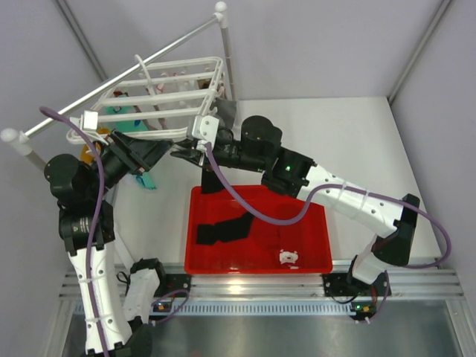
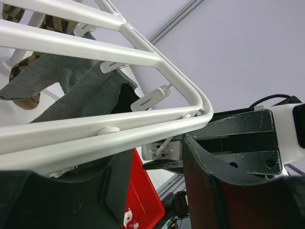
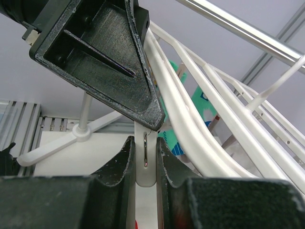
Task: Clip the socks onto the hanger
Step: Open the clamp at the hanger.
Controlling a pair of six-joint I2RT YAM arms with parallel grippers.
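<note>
The white slatted hanger point(image 1: 175, 85) hangs from the rail at the back left. My right gripper point(image 3: 145, 143) is shut on one of its small white clips point(image 3: 145, 167) at the frame's near corner. My left gripper point(image 2: 152, 160) stands open astride that same corner, one fingertip point(image 3: 155, 119) touching the top of the clip point(image 2: 164, 150). A black sock point(image 1: 223, 227) lies in the red tray point(image 1: 312, 223). A dark strip of fabric point(image 1: 212, 178) hangs below the two grippers point(image 1: 175, 150) down to the tray's far rim; what holds it is hidden.
Teal patterned socks point(image 1: 119, 111) and a grey sock point(image 2: 81, 90) hang on the frame. The metal rail point(image 1: 126, 74) with white-capped poles runs diagonally behind. A small white item point(image 1: 288, 257) lies in the tray's near right corner.
</note>
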